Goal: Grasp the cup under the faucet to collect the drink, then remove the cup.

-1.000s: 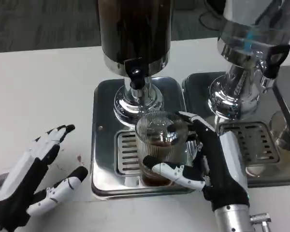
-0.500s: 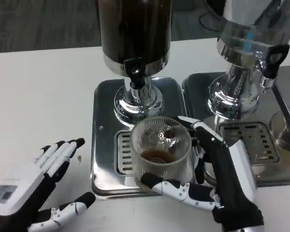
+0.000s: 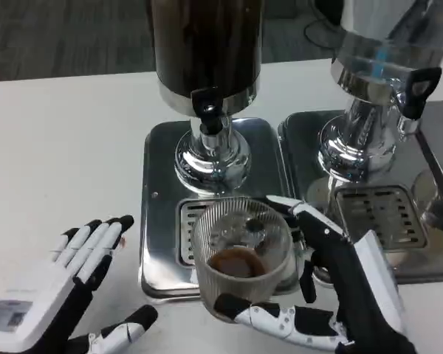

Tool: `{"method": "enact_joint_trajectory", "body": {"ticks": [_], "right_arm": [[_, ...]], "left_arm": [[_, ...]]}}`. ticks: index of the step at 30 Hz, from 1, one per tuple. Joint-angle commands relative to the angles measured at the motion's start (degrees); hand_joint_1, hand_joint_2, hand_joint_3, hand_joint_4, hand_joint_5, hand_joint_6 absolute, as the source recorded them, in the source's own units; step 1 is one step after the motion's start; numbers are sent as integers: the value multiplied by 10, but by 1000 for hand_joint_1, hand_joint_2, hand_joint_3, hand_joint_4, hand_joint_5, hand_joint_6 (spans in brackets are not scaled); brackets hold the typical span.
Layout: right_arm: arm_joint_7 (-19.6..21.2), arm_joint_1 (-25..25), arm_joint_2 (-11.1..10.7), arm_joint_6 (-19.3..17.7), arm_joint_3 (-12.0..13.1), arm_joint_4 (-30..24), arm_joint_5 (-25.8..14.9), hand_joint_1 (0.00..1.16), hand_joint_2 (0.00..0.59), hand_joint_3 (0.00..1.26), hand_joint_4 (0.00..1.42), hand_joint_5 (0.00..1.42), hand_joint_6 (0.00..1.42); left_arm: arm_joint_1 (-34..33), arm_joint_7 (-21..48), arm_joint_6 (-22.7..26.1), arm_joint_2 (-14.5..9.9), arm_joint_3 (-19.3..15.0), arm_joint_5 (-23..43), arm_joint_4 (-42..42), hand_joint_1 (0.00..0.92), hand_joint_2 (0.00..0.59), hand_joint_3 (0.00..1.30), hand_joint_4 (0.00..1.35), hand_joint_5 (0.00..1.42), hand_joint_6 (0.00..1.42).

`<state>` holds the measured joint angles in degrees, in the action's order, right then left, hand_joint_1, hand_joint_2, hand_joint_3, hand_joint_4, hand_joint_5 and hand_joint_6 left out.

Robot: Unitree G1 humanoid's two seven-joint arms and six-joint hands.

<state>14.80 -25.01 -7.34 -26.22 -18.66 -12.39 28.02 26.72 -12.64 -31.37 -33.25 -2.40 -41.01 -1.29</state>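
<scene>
A ribbed clear glass cup [image 3: 240, 251] with a little brown drink in its bottom is held by my right hand [image 3: 332, 295], whose fingers wrap its right side and base. The cup hangs over the front edge of the steel drip tray [image 3: 159, 221], in front of the black faucet [image 3: 209, 110] of the dark drink dispenser [image 3: 205, 51]. My left hand [image 3: 59, 291] hovers open above the white table at lower left, fingers spread, holding nothing.
A second dispenser [image 3: 376, 66] with its own black tap and drip tray [image 3: 384, 214] stands to the right. A small brown drop [image 3: 120, 240] marks the table near my left hand. White table stretches to the left.
My right hand has drawn the cup away from under the faucet toward the front edge of the tray. My left hand has slid a little nearer and to the right.
</scene>
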Motion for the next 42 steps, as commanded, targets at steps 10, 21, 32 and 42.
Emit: {"method": "enact_joint_trajectory", "body": {"ticks": [10,21,32,42], "right_arm": [[-11,9,8,-19,15,-15,-17,1010,112,495,619,897,1337],[-12,9,10,-22,24,-8,-20,998,124,495,622,896,1336],[-13,11,12,-22,25,-4,-22,1004,127,495,621,892,1321],[-13,9,16,-18,26,-5,-22,1005,127,495,627,895,1321]], "left_arm": [[45,-26,42,34,-5,-30,-41,0,194,0,0,0,0],[59,-70,81,54,-6,-74,-66,0,189,0,0,0,0],[54,-73,95,59,5,-75,-65,0,190,0,0,0,0],[55,-73,99,60,12,-69,-65,0,190,0,0,0,0]]}}
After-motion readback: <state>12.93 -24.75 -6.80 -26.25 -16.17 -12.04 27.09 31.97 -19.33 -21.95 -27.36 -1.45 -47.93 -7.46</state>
